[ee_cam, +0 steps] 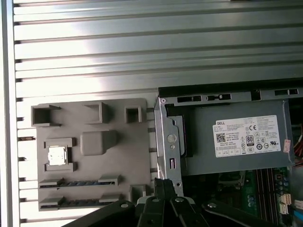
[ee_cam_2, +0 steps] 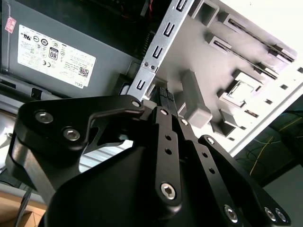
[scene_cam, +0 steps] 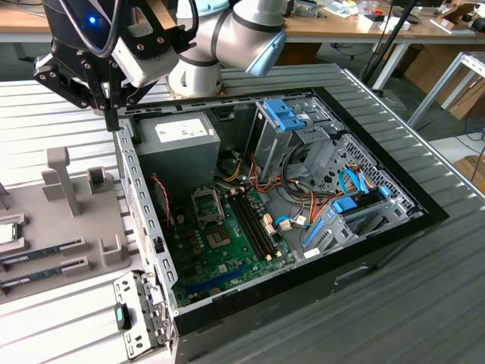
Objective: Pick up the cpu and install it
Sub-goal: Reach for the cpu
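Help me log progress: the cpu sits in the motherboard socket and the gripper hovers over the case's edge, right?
Not quite. The cpu lies in the grey holder beside the case, not in the socket; the first wrist view shows it. The gripper does hover over the case's edge.

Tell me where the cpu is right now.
In the first wrist view, the cpu lies in a square pocket of the grey tray, outside the case and next to the memory sticks.
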Motion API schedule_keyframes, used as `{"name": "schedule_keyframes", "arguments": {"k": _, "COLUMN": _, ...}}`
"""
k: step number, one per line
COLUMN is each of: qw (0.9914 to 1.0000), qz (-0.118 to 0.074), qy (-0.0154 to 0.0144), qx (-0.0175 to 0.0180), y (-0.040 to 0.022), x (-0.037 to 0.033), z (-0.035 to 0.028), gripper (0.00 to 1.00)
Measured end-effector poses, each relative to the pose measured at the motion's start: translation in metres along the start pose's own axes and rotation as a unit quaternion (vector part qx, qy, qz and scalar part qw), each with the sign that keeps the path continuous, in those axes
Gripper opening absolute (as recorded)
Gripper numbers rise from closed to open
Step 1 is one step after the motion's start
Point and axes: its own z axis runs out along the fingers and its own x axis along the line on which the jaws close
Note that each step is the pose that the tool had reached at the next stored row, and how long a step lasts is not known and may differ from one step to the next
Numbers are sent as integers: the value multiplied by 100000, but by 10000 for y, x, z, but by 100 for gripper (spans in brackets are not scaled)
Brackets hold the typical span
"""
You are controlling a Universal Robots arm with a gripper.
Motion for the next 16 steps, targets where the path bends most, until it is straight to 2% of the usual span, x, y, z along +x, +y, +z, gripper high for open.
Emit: {"name": "schedule_keyframes", "arguments": {"k": 16, "qw": 100000, "qz": 0, "qy": -1, "qx": -1, "y": -11, "x": 150, "z": -3, "gripper": 11}}
